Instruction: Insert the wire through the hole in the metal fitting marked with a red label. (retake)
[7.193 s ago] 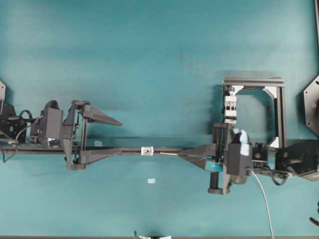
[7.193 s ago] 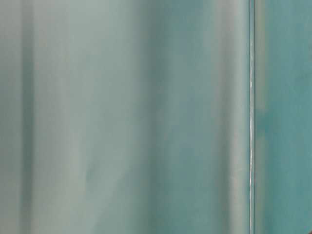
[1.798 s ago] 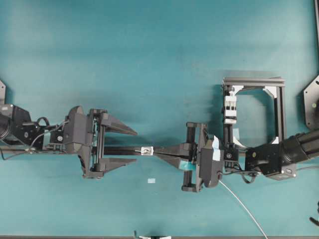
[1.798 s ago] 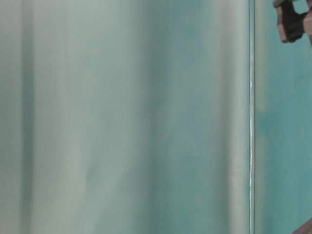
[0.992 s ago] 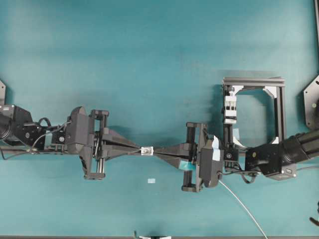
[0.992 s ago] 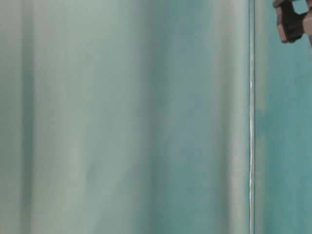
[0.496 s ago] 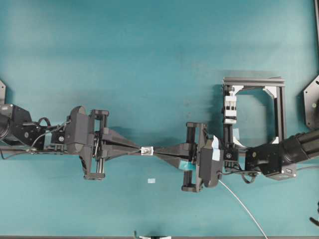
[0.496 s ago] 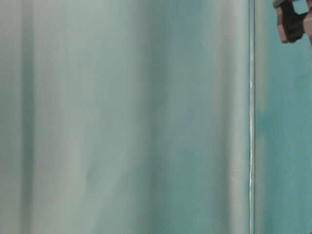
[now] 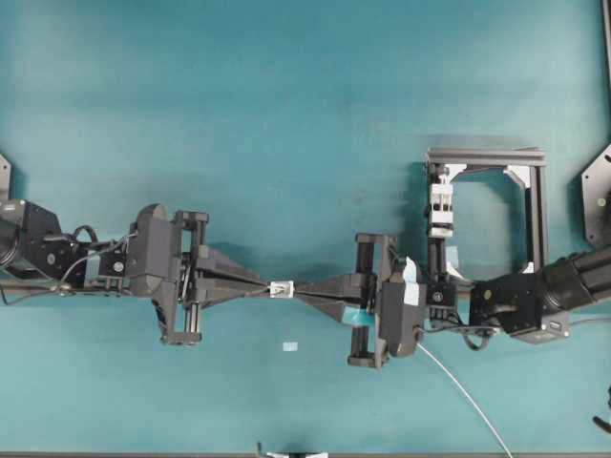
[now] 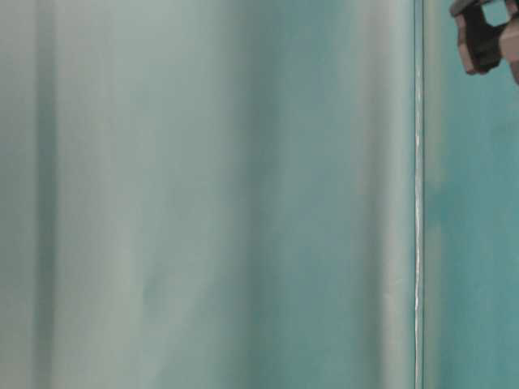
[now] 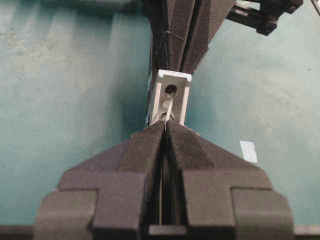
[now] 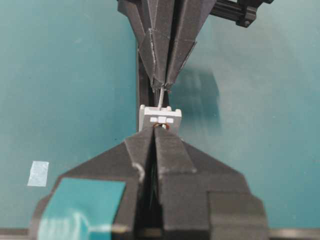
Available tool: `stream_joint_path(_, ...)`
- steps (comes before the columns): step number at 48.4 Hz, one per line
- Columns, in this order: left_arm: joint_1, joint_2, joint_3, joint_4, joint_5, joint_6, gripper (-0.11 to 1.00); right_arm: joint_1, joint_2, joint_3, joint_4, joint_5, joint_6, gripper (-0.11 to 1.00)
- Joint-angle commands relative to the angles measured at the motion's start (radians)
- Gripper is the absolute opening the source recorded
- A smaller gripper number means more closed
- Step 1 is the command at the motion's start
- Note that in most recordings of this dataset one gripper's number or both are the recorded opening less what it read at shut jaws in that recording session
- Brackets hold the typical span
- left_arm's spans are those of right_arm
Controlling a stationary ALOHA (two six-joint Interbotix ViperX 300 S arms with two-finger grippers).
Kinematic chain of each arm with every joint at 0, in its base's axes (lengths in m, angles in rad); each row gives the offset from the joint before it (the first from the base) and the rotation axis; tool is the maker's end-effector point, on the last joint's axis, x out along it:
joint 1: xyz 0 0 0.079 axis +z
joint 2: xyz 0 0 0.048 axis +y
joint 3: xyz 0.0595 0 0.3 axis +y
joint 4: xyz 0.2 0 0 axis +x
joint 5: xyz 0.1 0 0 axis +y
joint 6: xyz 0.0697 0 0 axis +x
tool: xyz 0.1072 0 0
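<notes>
One thin silvery wire (image 11: 169,106)

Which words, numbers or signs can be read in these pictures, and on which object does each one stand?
None can be read.
The metal fitting carries small white marks and a thin red edge, too small to read as text.
The scrap of tape on the table is blank.
The teal tape on the right gripper shows no writing.

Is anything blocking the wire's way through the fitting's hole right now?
Nothing visible does. In the left wrist view the wire runs from the shut left claw straight into the hole of the metal fitting. The right claw, also shut, sits at the fitting's opposite side.
</notes>
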Motion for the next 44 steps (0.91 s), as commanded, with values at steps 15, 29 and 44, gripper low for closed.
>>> stream_joint_path(15, 0.003, -0.031, -0.015, 0.003, -0.003, 0.0, -0.1, 0.005, -0.06, -0.011, -0.006, 0.011, 0.002, 0.69)
stream_joint_path(29, 0.003, -0.032, -0.012, 0.003, -0.003, 0.0, -0.1, 0.005, -0.06, -0.011, -0.006, 0.012, 0.002, 0.86)
stream_joint_path(44, -0.006, -0.097, 0.038, 0.003, 0.041, 0.002, -0.1, 0.005, -0.06, -0.006, -0.006, 0.015, 0.003, 0.86)
